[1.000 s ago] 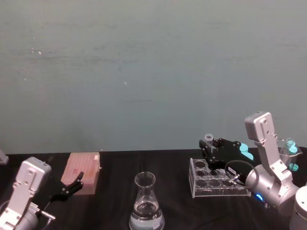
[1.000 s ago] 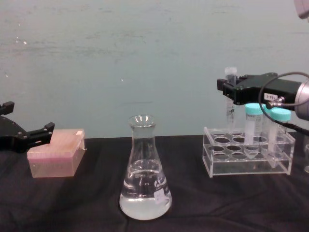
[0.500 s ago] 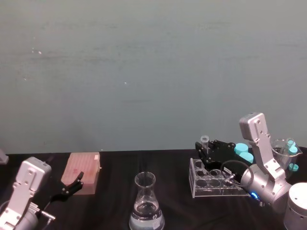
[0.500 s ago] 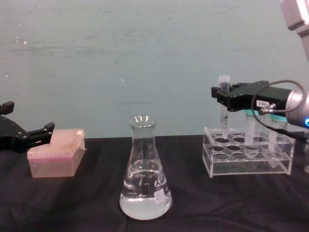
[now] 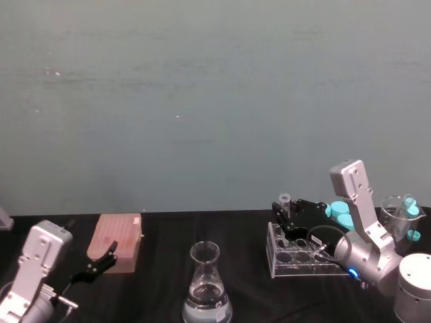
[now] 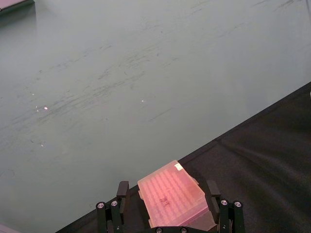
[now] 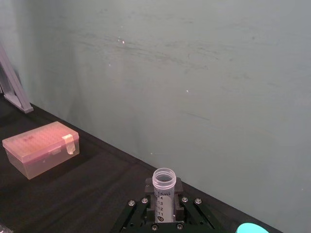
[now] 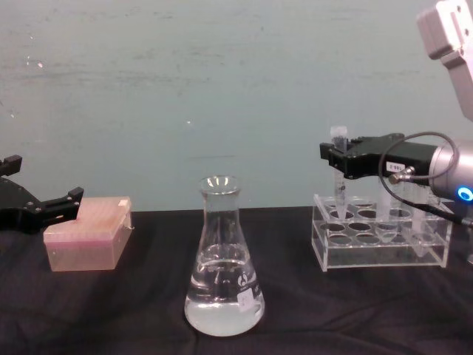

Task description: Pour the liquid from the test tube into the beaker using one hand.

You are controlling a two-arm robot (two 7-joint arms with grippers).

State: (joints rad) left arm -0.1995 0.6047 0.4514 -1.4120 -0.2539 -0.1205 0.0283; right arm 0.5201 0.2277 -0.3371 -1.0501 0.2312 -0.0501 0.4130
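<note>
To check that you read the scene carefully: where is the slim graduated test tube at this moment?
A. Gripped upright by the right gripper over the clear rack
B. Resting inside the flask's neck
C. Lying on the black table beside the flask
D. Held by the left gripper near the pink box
A: the right gripper clamps the test tube upright, its tip over the rack, apart from the beaker.

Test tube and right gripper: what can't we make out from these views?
- Liquid level in the test tube: chest view, tube too slim, right gripper covers its upper part.
- Tube tip against the rack: chest view, clear walls overlap, so in a well or above it is unclear.
- Tube below its printed marks: right wrist view, cut off by the fingers.
- Beaker base: head view, cut by the frame edge.
</note>
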